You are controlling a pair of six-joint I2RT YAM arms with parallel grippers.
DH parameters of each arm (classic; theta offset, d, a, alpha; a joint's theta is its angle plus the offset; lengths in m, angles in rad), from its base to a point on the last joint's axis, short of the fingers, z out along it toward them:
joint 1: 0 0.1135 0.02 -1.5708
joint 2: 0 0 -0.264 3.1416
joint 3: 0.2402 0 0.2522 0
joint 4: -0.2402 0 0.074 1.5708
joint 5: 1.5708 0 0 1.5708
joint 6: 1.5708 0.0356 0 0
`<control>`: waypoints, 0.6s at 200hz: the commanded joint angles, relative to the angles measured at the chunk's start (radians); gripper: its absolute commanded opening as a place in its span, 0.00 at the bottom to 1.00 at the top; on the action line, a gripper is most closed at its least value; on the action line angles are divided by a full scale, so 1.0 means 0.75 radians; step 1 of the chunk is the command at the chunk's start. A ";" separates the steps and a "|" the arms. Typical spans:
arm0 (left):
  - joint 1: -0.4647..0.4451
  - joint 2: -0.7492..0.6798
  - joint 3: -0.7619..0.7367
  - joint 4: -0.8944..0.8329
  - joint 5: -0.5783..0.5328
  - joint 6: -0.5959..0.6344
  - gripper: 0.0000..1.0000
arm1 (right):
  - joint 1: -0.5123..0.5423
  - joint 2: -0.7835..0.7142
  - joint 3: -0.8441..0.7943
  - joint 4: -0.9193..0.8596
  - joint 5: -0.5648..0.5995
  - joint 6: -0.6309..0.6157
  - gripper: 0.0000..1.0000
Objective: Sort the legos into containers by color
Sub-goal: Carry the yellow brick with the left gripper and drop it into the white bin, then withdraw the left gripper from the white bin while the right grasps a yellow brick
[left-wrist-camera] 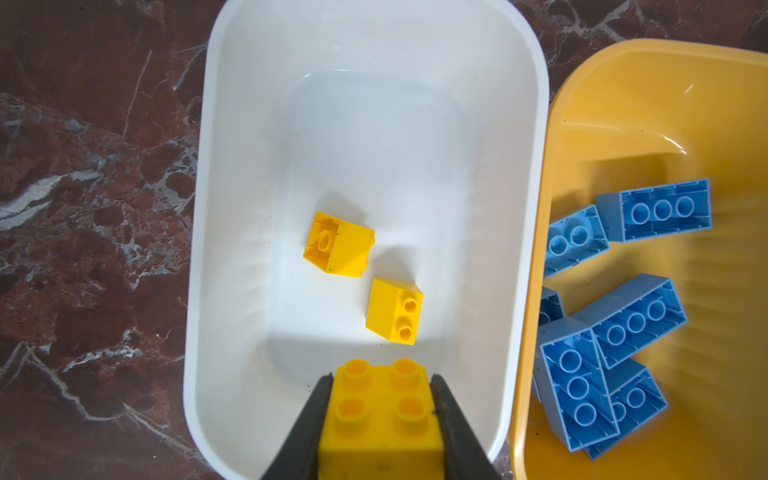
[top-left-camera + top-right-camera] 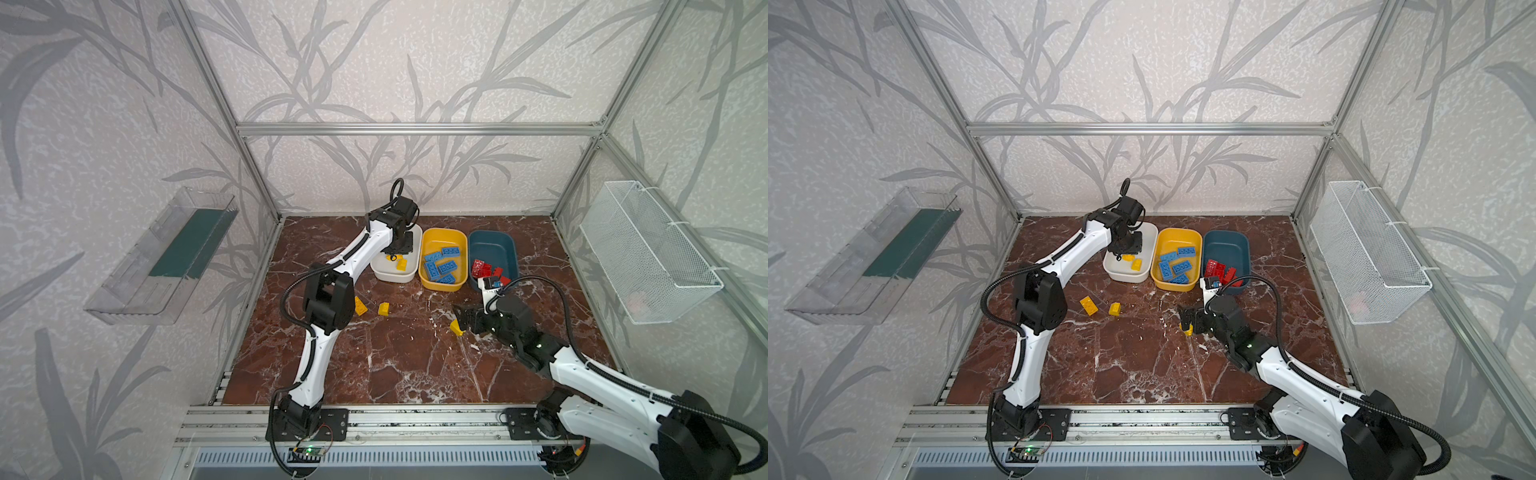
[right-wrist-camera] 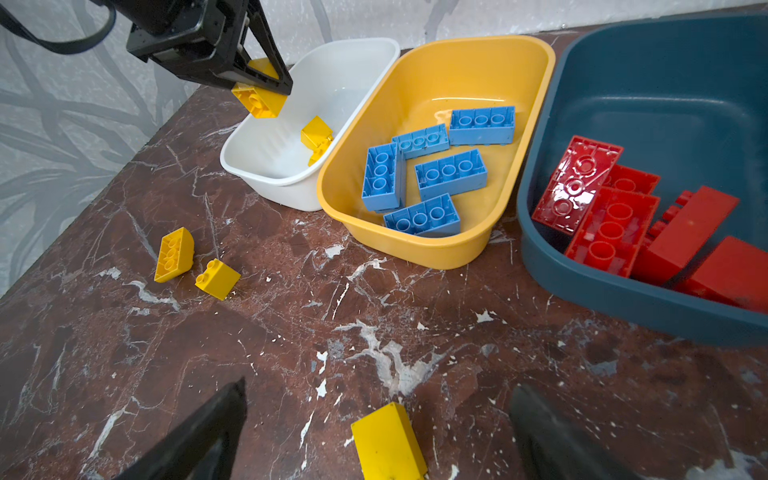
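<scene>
My left gripper is shut on a yellow lego and hangs above the near end of the white container, where two yellow legos lie. My right gripper is open and hovers well above the table, over a yellow lego without touching it. Two more yellow legos lie loose on the table near the left arm's elbow. The yellow container holds several blue legos. The teal container holds red legos.
The three containers stand side by side at the back of the marble table. A white wire basket hangs on the right wall and a clear tray on the left wall. Metal frame rails edge the table.
</scene>
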 commanded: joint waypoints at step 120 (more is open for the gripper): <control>0.013 -0.386 -0.340 0.067 0.010 -0.040 0.72 | -0.001 0.348 0.183 -0.123 -0.126 -0.093 0.99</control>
